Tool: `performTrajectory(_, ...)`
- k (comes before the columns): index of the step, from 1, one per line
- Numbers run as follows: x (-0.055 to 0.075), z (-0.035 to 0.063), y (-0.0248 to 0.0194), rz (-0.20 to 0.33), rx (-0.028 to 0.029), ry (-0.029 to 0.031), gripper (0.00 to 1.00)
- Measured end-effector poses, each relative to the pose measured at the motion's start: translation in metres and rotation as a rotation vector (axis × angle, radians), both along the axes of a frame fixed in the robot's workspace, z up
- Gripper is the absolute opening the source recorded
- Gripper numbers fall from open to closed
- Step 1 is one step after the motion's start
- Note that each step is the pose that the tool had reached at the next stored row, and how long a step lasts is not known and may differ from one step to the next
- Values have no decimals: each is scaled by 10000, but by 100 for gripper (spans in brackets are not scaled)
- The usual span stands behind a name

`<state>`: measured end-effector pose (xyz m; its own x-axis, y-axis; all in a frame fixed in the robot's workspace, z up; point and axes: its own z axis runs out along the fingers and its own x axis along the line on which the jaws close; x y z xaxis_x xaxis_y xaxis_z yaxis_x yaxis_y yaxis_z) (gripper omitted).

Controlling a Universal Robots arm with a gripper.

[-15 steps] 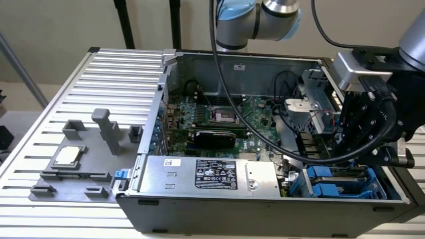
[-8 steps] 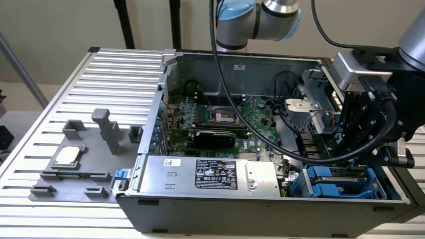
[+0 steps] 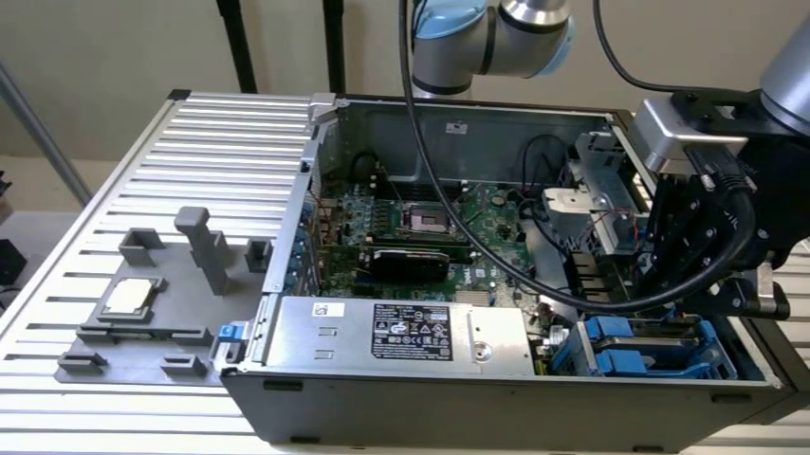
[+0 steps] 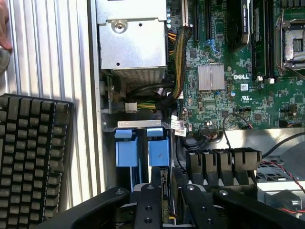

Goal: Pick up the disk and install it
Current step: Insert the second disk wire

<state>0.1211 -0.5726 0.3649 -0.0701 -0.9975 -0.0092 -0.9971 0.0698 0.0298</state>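
Gripper over the drive bay, disk mostly hidden

You see narrow jaws part open and empty over the disk's thin edge, just behind the blue tabs at the case corner; the fingers cover most of it, so its label can't be made out.

Open computer case, green motherboard, black keyboard

Ribbed grey metal worktop; plain beige wall behind; two dark poles upright against it.
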Motion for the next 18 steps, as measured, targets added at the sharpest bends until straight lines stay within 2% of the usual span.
performTrajectory(3, 0, 2, 12, 0, -1, 0, 24)
performTrajectory(9, 1, 146, 132, 0, 0, 0, 24)
performTrajectory(11, 23, 166, 165, -1, -2, -1, 24)
performTrajectory(18, 196, 170, 192, 0, -2, 8, 27)
